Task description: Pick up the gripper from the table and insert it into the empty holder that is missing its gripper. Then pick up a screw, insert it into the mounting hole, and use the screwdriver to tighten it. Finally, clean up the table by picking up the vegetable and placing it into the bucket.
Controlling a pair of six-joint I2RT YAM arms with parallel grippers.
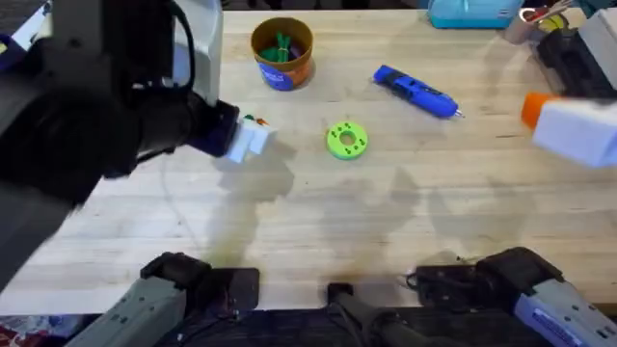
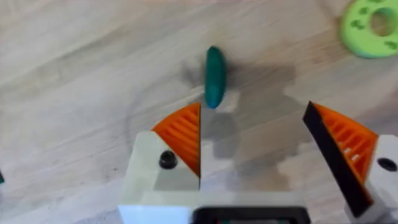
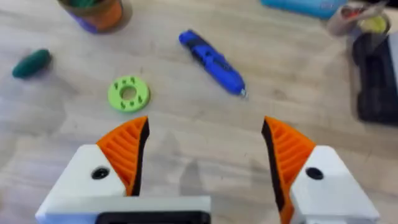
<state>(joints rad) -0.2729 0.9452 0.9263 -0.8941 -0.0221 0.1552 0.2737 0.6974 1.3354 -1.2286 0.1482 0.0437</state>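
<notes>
A: What did the overhead camera show?
B: The orange bucket point(image 1: 281, 53) stood near the far edge of the tabletop point(image 1: 386, 231), a little toward the left edge, with green pieces inside. The blue screwdriver point(image 1: 415, 93) lay near the far edge, toward the right, and a lime-green disc point(image 1: 347, 140) sat between them, nearer the middle. The left end effector point(image 1: 253, 135) hung over the wood beside the disc, on the side toward the left edge. The right end effector point(image 1: 569, 125) was at the right edge.

A: And the left wrist camera?
B: The left end effector point(image 2: 261, 140) had its orange-padded fingers point(image 2: 183, 134) spread apart, gripping nothing. The dark-green vegetable point(image 2: 215, 76) lay on the wood just beyond the tip of one finger, not touching it. The disc point(image 2: 372, 26) lay well off to one side.

A: The right wrist camera?
B: The right end effector point(image 3: 205, 149) was also spread wide and empty. Ahead of it lay the disc point(image 3: 129, 93), the screwdriver point(image 3: 211, 62), the vegetable point(image 3: 31, 63) and the bucket point(image 3: 94, 12).
</notes>
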